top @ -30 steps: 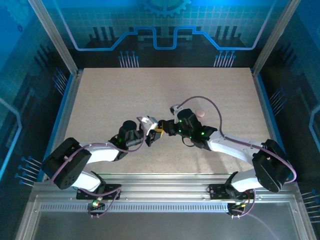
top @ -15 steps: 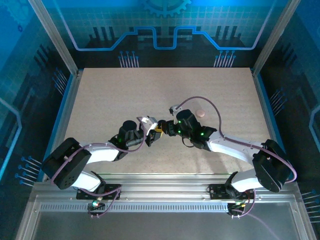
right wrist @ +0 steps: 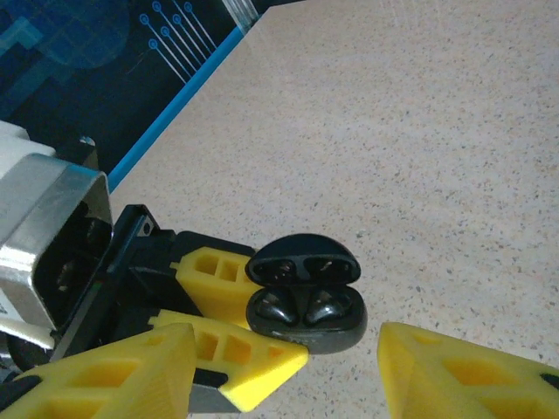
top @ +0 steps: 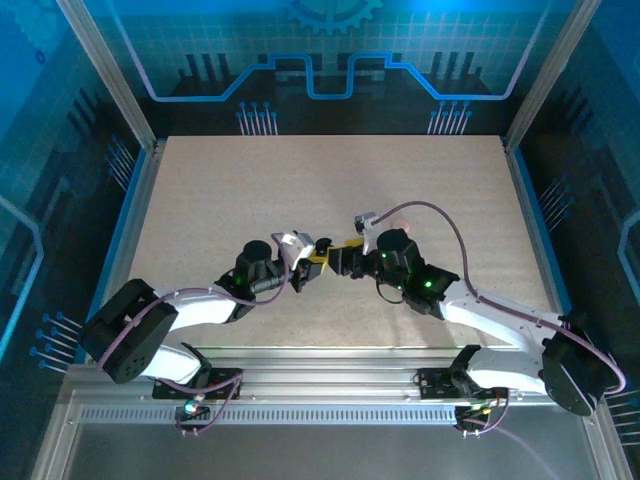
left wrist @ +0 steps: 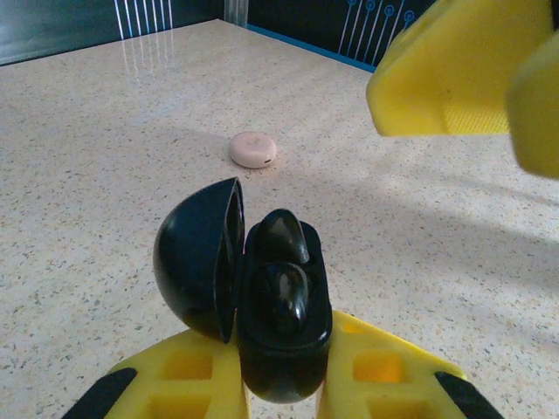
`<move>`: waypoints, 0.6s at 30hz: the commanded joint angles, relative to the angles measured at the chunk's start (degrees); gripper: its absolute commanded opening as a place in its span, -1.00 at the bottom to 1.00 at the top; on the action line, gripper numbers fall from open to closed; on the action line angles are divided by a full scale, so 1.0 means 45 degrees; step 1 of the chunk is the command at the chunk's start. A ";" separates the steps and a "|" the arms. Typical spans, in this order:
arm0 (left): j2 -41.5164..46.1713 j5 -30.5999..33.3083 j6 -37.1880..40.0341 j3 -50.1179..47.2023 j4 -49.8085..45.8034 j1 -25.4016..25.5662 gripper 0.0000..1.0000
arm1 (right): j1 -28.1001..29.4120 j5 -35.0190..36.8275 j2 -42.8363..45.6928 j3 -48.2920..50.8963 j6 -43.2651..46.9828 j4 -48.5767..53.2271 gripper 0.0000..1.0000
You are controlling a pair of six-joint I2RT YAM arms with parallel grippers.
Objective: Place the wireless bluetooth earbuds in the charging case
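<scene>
**Buds Seated, Lid Open**

Both earbuds (right wrist: 273, 307) sit in the charging case (right wrist: 307, 333), which the left gripper (left wrist: 281, 380) clamps tightly. The right gripper (right wrist: 288, 382) hangs spread and empty just beside it (only lid-closing seems left).

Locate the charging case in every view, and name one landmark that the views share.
Left wrist: charging case at lower centre, lid open to the left, pinched between yellow fingers.
Right wrist: lower centre, lid raised behind it, against those fingers.
Top external: too small to make out, at the tips of the left gripper, mid-table.
Shared landmark: the left gripper's yellow fingers.
</scene>
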State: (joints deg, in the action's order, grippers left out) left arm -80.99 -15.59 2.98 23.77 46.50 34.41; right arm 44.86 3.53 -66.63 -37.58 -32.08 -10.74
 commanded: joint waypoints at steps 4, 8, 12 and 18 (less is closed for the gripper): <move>0.0468 -0.0730 0.0602 0.0502 -0.0828 0.0072 -0.87 | -0.0392 -0.1463 0.0388 0.0290 0.0014 0.0034 0.23; 0.0729 -0.0882 0.0763 0.0735 -0.1416 0.0087 -0.87 | -0.0399 -0.1568 0.0619 0.0395 0.0317 -0.0008 0.25; 0.1073 -0.1005 0.0700 0.0734 -0.1846 0.0081 -0.87 | -0.0598 -0.1684 0.0991 0.0557 0.0578 0.0106 0.27; 0.1317 -0.1495 0.0786 0.0920 -0.2732 0.0062 -0.86 | -0.0674 -0.1778 0.1997 0.0850 0.1531 0.0345 0.33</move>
State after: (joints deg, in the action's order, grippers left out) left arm -76.73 -19.44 4.95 26.02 37.04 34.41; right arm 42.30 -3.51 -60.03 -34.44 -28.67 -9.61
